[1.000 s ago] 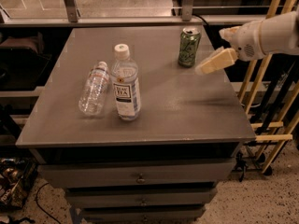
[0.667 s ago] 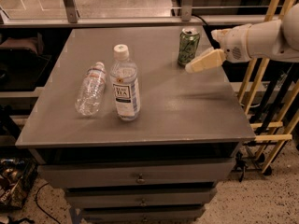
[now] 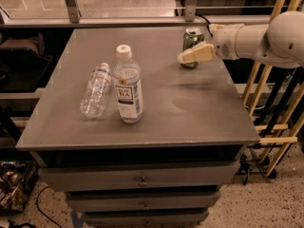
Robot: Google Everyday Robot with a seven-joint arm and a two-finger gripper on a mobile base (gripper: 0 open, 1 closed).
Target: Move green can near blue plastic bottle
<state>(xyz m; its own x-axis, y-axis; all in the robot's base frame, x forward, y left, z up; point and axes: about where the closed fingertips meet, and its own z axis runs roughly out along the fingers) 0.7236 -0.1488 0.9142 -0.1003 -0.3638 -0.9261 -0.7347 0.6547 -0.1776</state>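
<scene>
The gripper (image 3: 194, 53), fully open, is pictured just before the upright green can (image 3: 192, 36); the blue plastic bottle (image 3: 128, 87) is seen well apart, leftward in view.

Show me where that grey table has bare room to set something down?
Widest bare patch: the grey table's front right, between the upright bluish tea bottle and the right edge. The back left corner, behind the lying clear bottle, is bare too. Crowded: back right, where the gripper is at the small green can.
</scene>
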